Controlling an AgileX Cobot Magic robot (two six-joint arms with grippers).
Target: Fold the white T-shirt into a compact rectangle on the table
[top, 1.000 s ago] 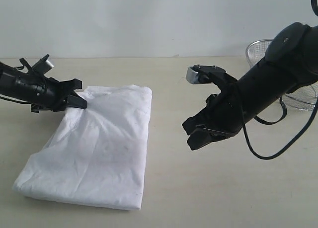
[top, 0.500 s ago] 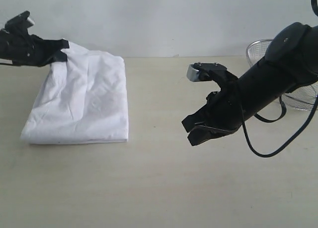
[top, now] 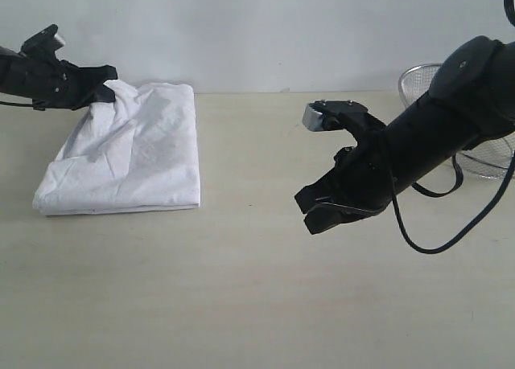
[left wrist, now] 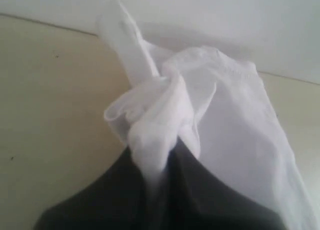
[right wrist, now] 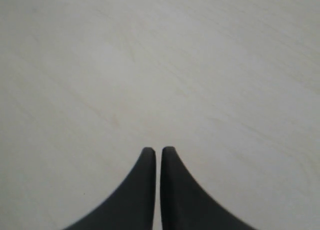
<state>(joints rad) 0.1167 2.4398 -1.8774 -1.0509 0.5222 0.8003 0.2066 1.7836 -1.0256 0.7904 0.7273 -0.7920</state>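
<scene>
White shirt (top: 133, 160) lies near the tabletop's (top: 257, 305) far left corner, already a rough rectangle, but my left pincer (top: 103, 92) grips its raised far corner while my right pincer (top: 309, 212) hangs clenched and empty, so I judge one fold remains.

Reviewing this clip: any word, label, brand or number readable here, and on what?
No readable text anywhere.
The wrinkled white cotton T-shirt shows only plain fabric.
The small silver block on the right arm: too small to read.
The pale beige tabletop and round silver wire-mesh basket bear nothing.
</scene>
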